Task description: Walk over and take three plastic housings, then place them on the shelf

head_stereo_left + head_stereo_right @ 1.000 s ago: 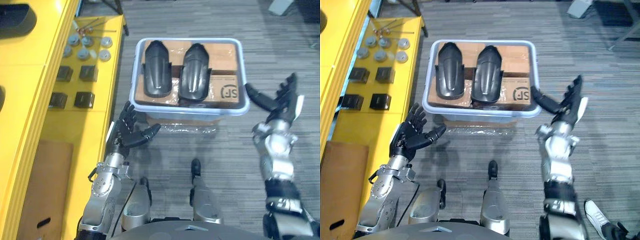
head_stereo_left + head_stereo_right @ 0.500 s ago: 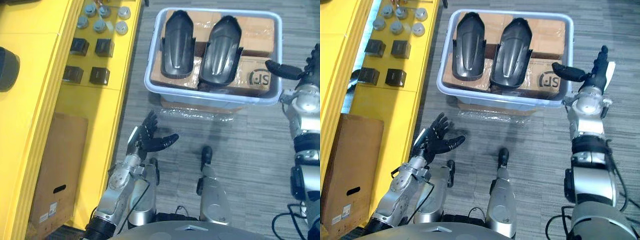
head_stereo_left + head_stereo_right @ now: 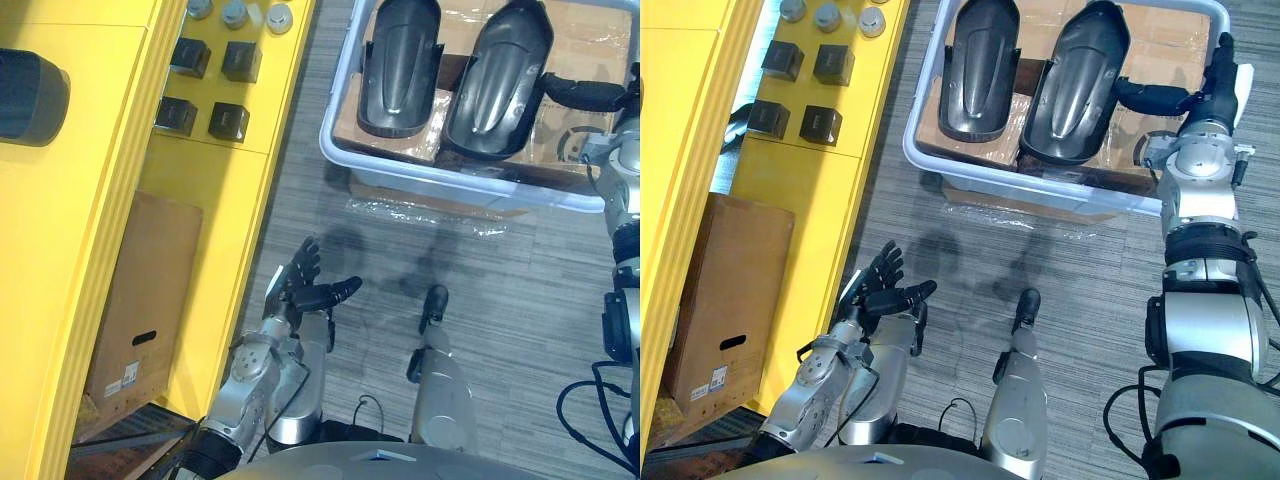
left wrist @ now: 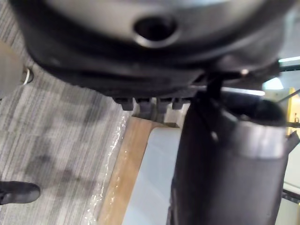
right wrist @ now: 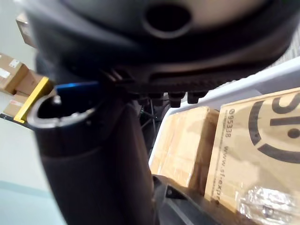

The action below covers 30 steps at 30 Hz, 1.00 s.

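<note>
Closer than before: right hand (image 3: 1215,92) over bin (image 3: 930,160) rim, fingers (image 3: 1223,55) spread beside a housing (image 3: 1075,85); next, grasp it. Left hand (image 3: 880,292) spread, idle.

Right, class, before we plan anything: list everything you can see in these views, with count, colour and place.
plastic housings: two, black, side by side in the bin
bin: one, pale blue-white, on the floor ahead
cardboard boxes: at least two, brown, in the bin under the housings
yellow shelf: one, along the robot's left
blocks: four, black, in a square on the shelf
round parts: three in view, grey, beyond the blocks
cardboard box: one, brown, low down beside the shelf
left hand: dark, open, low over the floor near the shelf
right hand: dark, open, at the bin's right end, thumb reaching over it
</note>
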Tool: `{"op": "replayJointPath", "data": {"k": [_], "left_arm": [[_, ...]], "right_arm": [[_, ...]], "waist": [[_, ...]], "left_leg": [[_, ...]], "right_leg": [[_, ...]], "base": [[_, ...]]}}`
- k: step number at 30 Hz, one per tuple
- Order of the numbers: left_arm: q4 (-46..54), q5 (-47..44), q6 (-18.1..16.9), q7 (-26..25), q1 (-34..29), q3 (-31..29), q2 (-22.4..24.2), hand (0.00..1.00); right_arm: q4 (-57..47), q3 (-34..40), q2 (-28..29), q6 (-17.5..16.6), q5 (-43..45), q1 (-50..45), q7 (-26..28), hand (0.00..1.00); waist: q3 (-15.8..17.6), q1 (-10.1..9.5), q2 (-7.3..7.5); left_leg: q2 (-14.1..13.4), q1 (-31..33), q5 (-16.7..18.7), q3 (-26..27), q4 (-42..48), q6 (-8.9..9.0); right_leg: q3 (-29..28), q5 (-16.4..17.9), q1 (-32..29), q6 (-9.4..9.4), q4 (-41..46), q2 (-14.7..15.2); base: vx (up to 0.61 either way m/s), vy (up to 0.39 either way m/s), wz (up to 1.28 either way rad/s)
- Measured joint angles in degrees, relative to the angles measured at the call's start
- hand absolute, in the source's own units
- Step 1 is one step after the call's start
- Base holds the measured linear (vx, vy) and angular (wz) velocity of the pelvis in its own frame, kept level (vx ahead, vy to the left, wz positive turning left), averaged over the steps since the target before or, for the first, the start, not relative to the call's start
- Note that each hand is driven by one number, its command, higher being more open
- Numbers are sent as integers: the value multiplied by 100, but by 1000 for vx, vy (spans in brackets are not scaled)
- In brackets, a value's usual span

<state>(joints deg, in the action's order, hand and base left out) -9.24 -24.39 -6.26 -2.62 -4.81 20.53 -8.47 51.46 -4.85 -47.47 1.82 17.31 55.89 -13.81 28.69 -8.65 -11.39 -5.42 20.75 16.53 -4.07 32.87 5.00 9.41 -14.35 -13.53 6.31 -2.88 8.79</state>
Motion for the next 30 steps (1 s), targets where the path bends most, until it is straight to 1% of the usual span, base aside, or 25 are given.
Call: {"op": "replayJointPath", "data": {"k": [3, 7, 8, 9, 10, 13, 14, 17, 18, 21, 24, 27, 29, 30], "left_arm": [[-14, 0, -26, -1, 4, 20, 96, 100], [-106, -1, -86, -14, 23, 164, 98, 100], [-141, -1, -92, -15, 39, 176, 104, 100], [-242, -1, -92, -54, 61, 177, 145, 100], [-278, -1, -91, -70, 68, 177, 153, 100], [-416, -1, -91, -103, 109, 168, 155, 100], [-431, -1, -91, -103, 132, 178, 157, 100], [-457, -56, -92, -123, 268, 195, 161, 100], [-493, -81, -91, -160, 309, 192, 161, 100], [-635, -233, -92, -219, 316, 213, 161, 100], [-836, -272, -91, -224, 310, 268, 161, 100], [-839, -314, -94, -219, 309, 362, 164, 100], [-836, -316, -101, -220, 293, 389, 176, 100], [-831, -405, -100, -220, 292, 389, 177, 100]], "right_arm": [[14, -29, 0, 23, 0, 2, 142, 100], [140, -37, 0, 272, 7, 29, 392, 100], [188, -36, 0, 350, 15, 37, 444, 100], [335, -37, 0, 660, 121, 41, 621, 100], [406, -38, 1, 784, 128, 40, 702, 100], [450, -30, -28, 993, 103, 98, 910, 100], [468, -39, -67, 1059, 101, 120, 992, 0], [619, -192, -254, 1185, 31, 144, 1004, 0], [699, -267, -322, 1252, -141, 210, 981, 0], [937, -364, -475, 1339, -362, 342, 915, 0], [1129, -366, -620, 1469, -465, 383, 793, 0], [1394, -313, -609, 1704, -506, 398, 540, 0], [1422, -480, -558, 1790, -630, 323, 372, 0], [1442, -330, -543, 1881, -500, 352, 285, 0]], "waist": [[-1, -62, -2], [-6, -72, -9], [-6, -76, -9], [-6, -100, -10], [-9, -104, -14], [-19, -101, -29], [-20, -115, -31], [-32, -217, -49], [-32, -238, -50], [-45, -255, -68], [-72, -314, -108], [-86, -387, -128], [-97, -415, -143], [-99, -415, -146]], "left_leg": [[4, 3, -3, 9, 17, -5], [6, 58, -3, -23, 83, -6], [6, 77, -3, -31, 93, -6], [11, 107, -17, -22, 98, -5], [14, 113, -25, -22, 94, -4], [11, 127, -45, -38, 90, 6], [10, 128, -54, -52, 87, 11], [12, 180, -91, -107, 78, 25], [19, 188, -106, -127, 61, 27], [61, 190, -164, -187, -22, 30], [58, 188, -172, -222, -58, 39], [46, 187, -196, -243, -103, 59], [32, 180, -205, -278, -115, 68], [27, 172, -205, -285, -111, 68]], "right_leg": [[17, 11, -38, -14, 85, 11], [138, 61, -81, -76, 179, 25], [145, 69, -100, -86, 196, 25], [147, 88, -146, -112, 216, 37], [151, 98, -155, -124, 223, 42], [187, 138, -199, -172, 300, 45], [213, 150, -199, -184, 316, 47], [311, 204, -248, -222, 391, 62], [359, 210, -248, -227, 393, 74], [475, 237, -249, -256, 416, 124], [519, 273, -265, -247, 464, 124], [574, 287, -297, -229, 510, 126], [623, 301, -302, -213, 570, 120], [647, 318, -299, -200, 601, 121]], "base": [[-62, 43, -1], [-65, 31, 2], [-76, 36, 0], [-75, 38, 0], [-66, 36, -1], [-55, 31, 2], [-42, 27, 7], [-47, 31, 9], [-49, 43, 12], [-12, 35, 12], [5, 36, 6], [12, 24, 3], [15, 21, 7], [9, 22, 5]]}}
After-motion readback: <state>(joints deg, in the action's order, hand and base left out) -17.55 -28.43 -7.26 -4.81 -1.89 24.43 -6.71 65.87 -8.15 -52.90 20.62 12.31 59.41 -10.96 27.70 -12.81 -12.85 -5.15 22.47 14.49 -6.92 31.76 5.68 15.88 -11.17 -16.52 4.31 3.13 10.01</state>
